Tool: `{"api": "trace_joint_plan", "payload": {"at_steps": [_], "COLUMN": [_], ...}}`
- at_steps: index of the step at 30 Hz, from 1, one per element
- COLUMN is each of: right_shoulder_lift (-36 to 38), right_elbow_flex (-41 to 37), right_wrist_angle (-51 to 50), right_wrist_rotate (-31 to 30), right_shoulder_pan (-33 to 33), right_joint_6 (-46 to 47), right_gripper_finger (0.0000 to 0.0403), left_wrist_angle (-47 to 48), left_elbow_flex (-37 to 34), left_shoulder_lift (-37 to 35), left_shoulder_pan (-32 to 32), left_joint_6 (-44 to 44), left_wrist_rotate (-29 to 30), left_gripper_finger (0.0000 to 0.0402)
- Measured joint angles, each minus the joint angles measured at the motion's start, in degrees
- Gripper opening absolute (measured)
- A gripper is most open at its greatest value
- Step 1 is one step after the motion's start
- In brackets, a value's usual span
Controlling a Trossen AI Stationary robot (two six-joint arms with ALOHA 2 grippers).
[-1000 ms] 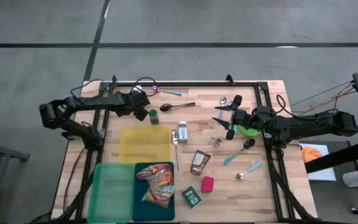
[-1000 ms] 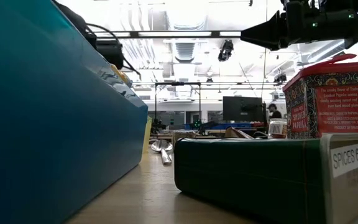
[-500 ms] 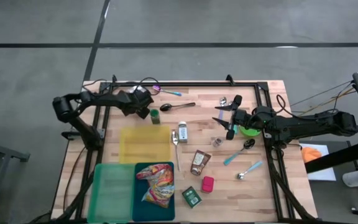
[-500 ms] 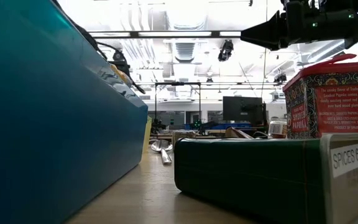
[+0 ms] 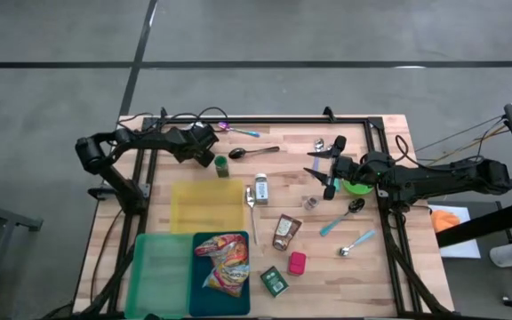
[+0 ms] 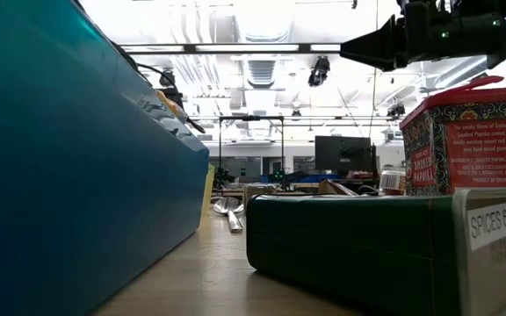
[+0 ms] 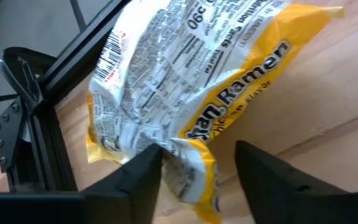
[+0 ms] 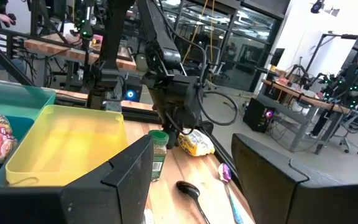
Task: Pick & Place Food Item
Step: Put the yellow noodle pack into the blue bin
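From above, the left claw (image 5: 204,145) is at the upper left of the surface (image 5: 363,267). Its own camera shows it spread around the ramen packet (image 7: 191,93), not yet lifted. The right claw (image 5: 320,171) waits, spread

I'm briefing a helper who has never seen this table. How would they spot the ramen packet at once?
Start at the yellow tray in the table's middle, then go to the far left corner, where the left pincer is. The ramen packet lies there on the wood: the only crinkly yellow-and-white bag, beside the small green-capped jar.
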State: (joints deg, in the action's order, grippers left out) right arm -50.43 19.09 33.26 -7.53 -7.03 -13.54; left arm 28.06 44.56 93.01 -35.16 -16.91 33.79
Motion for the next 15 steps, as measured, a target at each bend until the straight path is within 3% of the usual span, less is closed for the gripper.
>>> {"api": "trace_joint_plan", "payload": {"at_steps": [7, 15], "right_shoulder_lift": [0.00, 0.00], "right_elbow_flex": [0.00, 0.00], "right_wrist_angle": [-0.01, 0.00], "right_wrist_rotate": [0.00, 0.00], "right_shoulder_pan": [-0.01, -0.02], "right_joint_6": [0.00, 0.00], "right_gripper_finger": [0.0215, 0.0215], "left_wrist_angle": [0.02, 0.14], "left_elbow_flex": [0.00, 0.00], "left_shoulder_lift": [-0.02, -0.02], "left_shoulder_pan": [-0.04, -0.04], "left_joint_6": [-0.02, -0.89], "left_wrist_rotate": [0.10, 0.08], "left_gripper_finger": [0.0087, 0.0005]}}
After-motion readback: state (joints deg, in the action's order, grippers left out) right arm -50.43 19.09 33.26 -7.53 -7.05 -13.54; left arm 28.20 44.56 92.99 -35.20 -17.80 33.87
